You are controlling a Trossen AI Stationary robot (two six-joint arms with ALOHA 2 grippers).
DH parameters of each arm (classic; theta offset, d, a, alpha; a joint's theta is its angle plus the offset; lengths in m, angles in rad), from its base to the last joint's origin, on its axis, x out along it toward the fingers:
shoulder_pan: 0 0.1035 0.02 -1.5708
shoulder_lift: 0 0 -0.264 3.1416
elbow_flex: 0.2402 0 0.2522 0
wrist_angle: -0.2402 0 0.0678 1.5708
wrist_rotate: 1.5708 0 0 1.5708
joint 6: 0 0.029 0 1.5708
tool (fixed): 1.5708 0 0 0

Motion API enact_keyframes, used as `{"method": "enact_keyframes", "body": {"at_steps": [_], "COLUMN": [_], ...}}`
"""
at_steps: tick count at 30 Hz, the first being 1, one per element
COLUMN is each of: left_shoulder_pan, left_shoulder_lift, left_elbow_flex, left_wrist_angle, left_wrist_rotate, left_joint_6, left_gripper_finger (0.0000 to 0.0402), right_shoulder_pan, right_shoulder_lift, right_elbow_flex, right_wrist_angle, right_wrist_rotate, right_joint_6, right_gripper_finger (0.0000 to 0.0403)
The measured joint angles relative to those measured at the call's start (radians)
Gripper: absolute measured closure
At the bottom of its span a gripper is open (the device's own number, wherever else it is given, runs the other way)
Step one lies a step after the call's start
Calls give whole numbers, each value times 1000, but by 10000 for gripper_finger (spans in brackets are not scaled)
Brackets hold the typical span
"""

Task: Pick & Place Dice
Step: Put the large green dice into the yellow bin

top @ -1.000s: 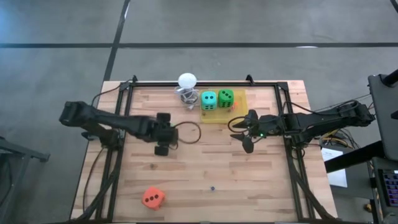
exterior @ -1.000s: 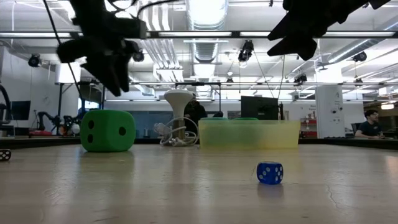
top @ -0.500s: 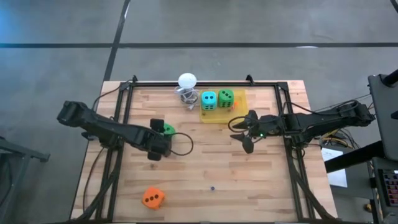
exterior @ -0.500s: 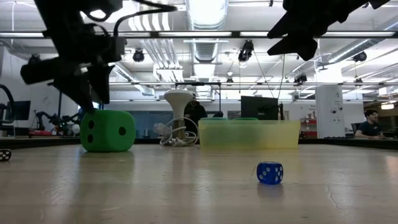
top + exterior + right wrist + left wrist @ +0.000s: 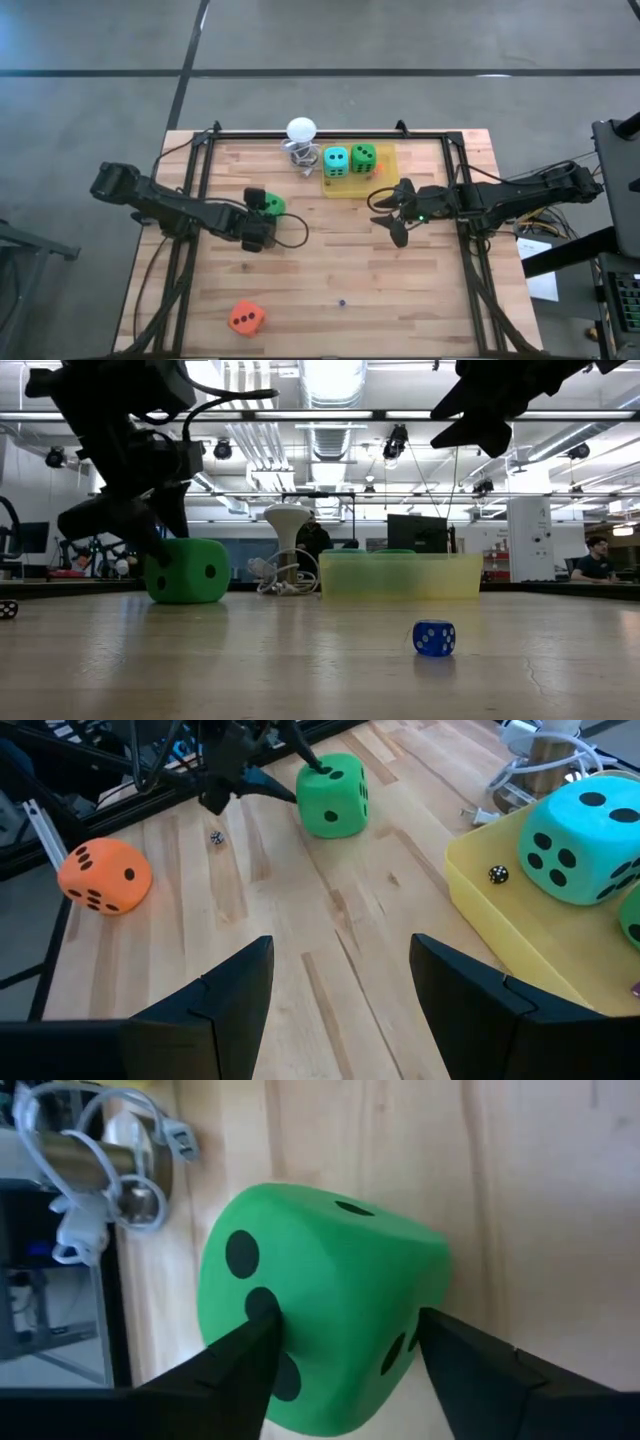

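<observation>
While two soft dice sit in the yellow plastic tray (image 5: 385, 186), your left claw (image 5: 340, 1355) straddles a loose bright green die (image 5: 320, 1295), jaws apart — the orange-red die (image 5: 245, 318) is untouched.

Four big dice: two green (image 5: 271, 206) (image 5: 363, 157), one teal (image 5: 335, 161), one orange (image 5: 245, 318). One yellow tray (image 5: 385, 170), one white lamp (image 5: 300, 129) and one tiny blue die (image 5: 434, 637). Two arms, each with one gripper (image 5: 254, 218) (image 5: 393, 211).

The second green die (image 5: 632, 920) is cut off by the right wrist view's edge.
</observation>
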Motion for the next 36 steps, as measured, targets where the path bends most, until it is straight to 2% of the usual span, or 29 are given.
{"method": "enact_keyframes", "body": {"at_steps": [3, 12, 21, 30, 32, 36], "left_shoulder_pan": [3, 16, 18, 17, 16, 10], "left_shoulder_lift": [1, 2, 5, 11, 25, 87], "left_elbow_flex": [-1, -1, 4, 35, 44, 80], "left_wrist_angle": [11, 44, 144, 313, 327, 341], "left_wrist_rotate": [-11, 5, 30, 240, 268, 268], "left_joint_6": [22, 33, 78, 119, 120, 128], "left_gripper_finger": [204, 348, 353, 393, 394, 400], "right_shoulder_pan": [0, 0, 0, 0, 0, -1], "right_shoulder_lift": [0, 0, -1, 13, 32, 103], "right_elbow_flex": [0, 0, 0, 0, 0, 0], "right_wrist_angle": [0, 5, 31, 49, 70, 129], "right_wrist_rotate": [-1, -3, -3, -2, -7, -82], "right_joint_6": [3, 12, 11, -27, -46, -127], "right_gripper_finger": [175, 175, 175, 175, 175, 175]}}
